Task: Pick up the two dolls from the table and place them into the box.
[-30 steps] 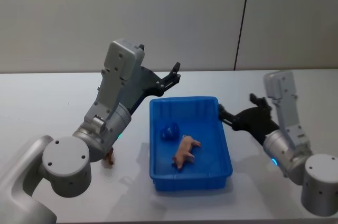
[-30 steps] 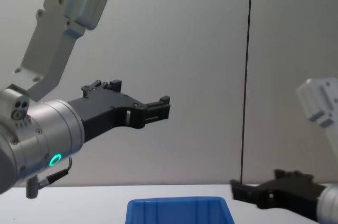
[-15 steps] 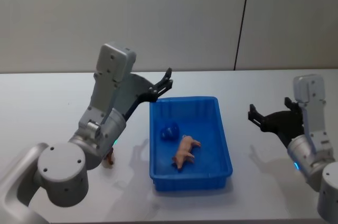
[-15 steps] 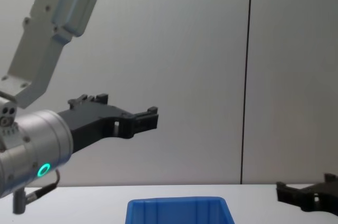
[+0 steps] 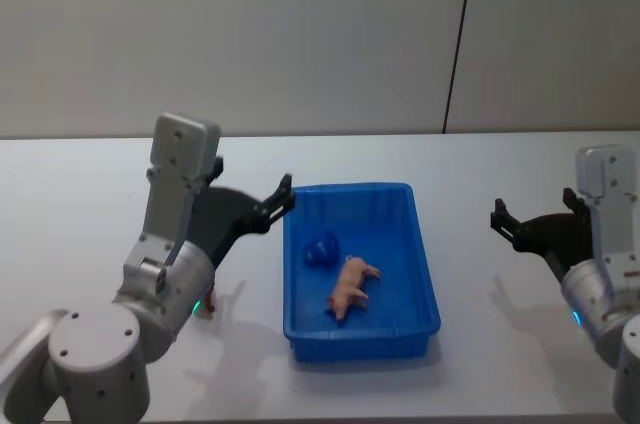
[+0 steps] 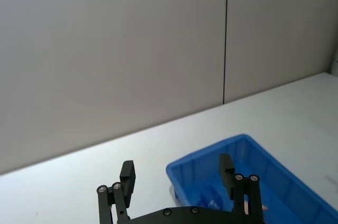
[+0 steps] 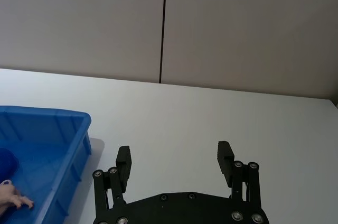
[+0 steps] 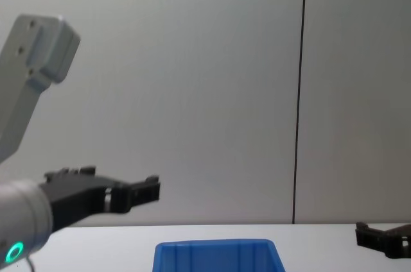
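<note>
The blue box (image 5: 430,289) stands in the middle of the table (image 5: 90,184). A pink four-legged doll (image 5: 352,286) lies on its side inside the box, also seen as the doll (image 7: 11,201) in the right wrist view. A small orange-brown doll (image 5: 207,302) stands on the table left of the box, mostly hidden by my left arm. My left gripper (image 5: 287,194) is open and empty, in the air by the box's far left corner; the box (image 6: 253,163) lies beyond the gripper (image 6: 177,172). My right gripper (image 5: 534,208) is open and empty, right of the box, apart from it.
A dark blue lump (image 5: 322,248) lies in the box near its far left side. A grey wall with a dark vertical seam (image 5: 458,39) stands behind the table. Bare tabletop lies right of the box and at the far left.
My left gripper has dropped and drawn back to the left, off the box's far corner. My right gripper has pulled away from the box to the right. The dolls have not moved.
</note>
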